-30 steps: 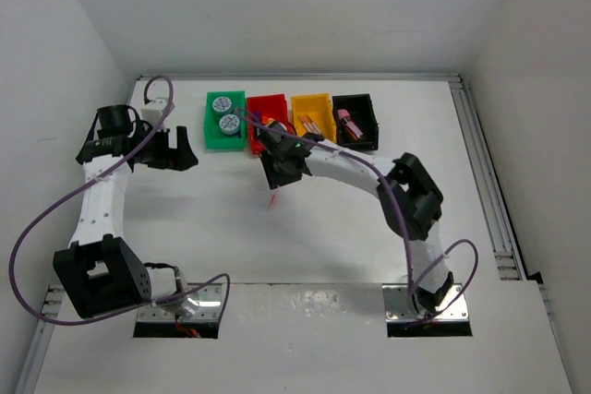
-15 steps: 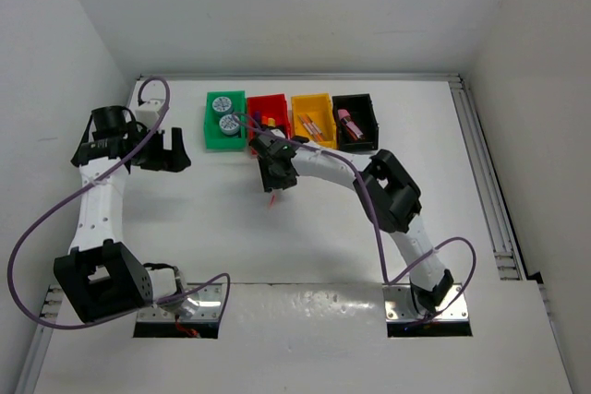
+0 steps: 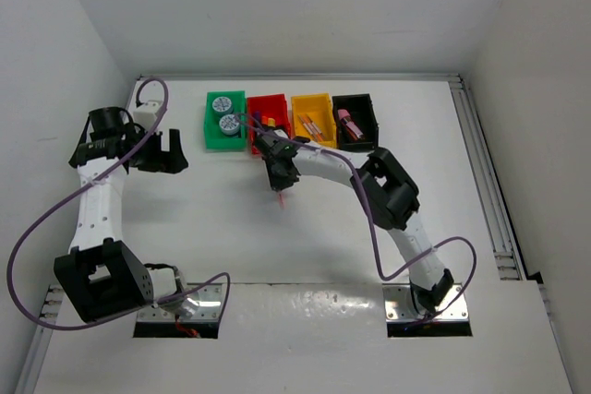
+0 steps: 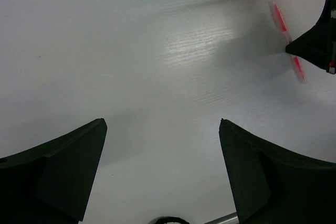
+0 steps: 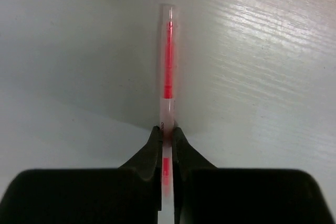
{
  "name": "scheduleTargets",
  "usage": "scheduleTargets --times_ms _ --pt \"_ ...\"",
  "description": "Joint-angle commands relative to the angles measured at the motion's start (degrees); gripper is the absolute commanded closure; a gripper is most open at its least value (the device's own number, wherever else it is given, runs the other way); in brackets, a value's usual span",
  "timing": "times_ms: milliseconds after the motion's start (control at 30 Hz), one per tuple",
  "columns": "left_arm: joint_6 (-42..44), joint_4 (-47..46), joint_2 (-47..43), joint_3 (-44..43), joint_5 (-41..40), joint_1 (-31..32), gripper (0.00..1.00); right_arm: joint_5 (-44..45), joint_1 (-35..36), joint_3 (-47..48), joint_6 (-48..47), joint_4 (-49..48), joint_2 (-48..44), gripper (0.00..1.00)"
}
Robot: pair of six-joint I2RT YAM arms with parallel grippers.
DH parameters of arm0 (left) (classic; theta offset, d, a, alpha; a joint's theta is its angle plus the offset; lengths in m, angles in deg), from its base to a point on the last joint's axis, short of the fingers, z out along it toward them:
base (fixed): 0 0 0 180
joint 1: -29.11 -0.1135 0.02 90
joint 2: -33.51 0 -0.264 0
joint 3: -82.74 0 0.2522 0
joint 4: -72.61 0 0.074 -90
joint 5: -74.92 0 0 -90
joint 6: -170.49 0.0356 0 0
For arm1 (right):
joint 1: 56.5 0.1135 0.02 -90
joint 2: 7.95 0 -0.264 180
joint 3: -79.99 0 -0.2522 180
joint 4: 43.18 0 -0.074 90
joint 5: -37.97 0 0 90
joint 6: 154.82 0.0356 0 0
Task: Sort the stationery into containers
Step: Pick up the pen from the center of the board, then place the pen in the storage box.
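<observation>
The right gripper (image 5: 167, 132) pinches the thin pink pen (image 5: 168, 61), the left gripper (image 4: 161, 127) hangs wide open; next, I'd guess, comes a lift toward the yellow-orange bin (image 3: 311, 97).

Bright even light, soft shadows, mild glare on the white table (image 4: 184, 45).

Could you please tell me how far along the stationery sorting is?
Done: two rolls sit in the green bin; the red bin, yellow bin and black bin hold items. In hand: the right gripper is shut on a pink pen on the table. To do: binning that pen, seemingly the last loose piece.
</observation>
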Motion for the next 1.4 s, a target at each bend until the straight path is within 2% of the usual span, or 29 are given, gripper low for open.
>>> scheduleTargets --times_ms 0,100,133,167,233,267,333,467,567,667,867,1067,1367 --pt "1.44 0.42 -0.82 -1.32 0.33 -1.12 0.05 -1.99 -0.29 -4.10 -4.11 0.25 -4.94 1.00" --pt "1.79 0.16 -1.70 -0.35 1.12 -1.30 0.05 -10.50 -0.11 -10.43 -10.79 0.69 -11.10 1.00" --pt "2.15 -0.28 -2.14 0.43 1.99 -1.30 0.05 -15.22 -0.11 -13.23 -14.38 0.69 -15.65 1.00" --pt "2.76 -0.45 -2.14 0.79 2.79 -1.21 0.05 -25.54 -0.20 -14.48 -22.68 0.78 -18.05 1.00" --pt "4.42 0.07 -1.88 0.97 7.15 -1.30 0.05 -33.78 -1.33 -16.15 -30.89 2.09 -25.14 1.00" --pt "5.04 0.07 -1.79 1.14 8.93 -1.30 0.05 -35.12 -1.86 -16.51 -35.81 2.09 -27.10 1.00" --pt "6.02 0.25 -1.18 1.06 13.40 -1.30 0.05 -34.52 -4.58 -15.03 -39.36 1.57 -30.62 1.00" --pt "2.08 -2.73 -0.56 1.93 15.98 -1.03 0.06 -33.03 -13.53 -7.73 -47.88 -0.36 -28.54 1.00" --pt "-0.74 -6.51 -1.61 2.81 16.94 -1.12 0.05 -31.00 -18.28 -7.36 -49.83 -12.09 -26.60 1.00" --pt "-3.38 -10.82 -3.01 2.73 15.72 -0.95 0.00 -30.47 -21.46 -6.76 -52.02 -20.90 -23.53 1.00" --pt "-4.36 -10.48 -3.63 0.71 11.77 -1.03 0.00 -31.61 -23.84 3.87 -52.91 -23.38 -12.63 1.00" --pt "-3.39 -9.42 -3.90 0.88 10.80 -1.03 0.00 -31.27 -24.02 5.11 -53.43 -29.71 -5.96 1.00" --pt "-2.42 -8.89 -3.55 0.97 9.39 -0.95 0.00 -28.80 -25.77 3.79 -54.84 -32.01 -1.73 1.00"
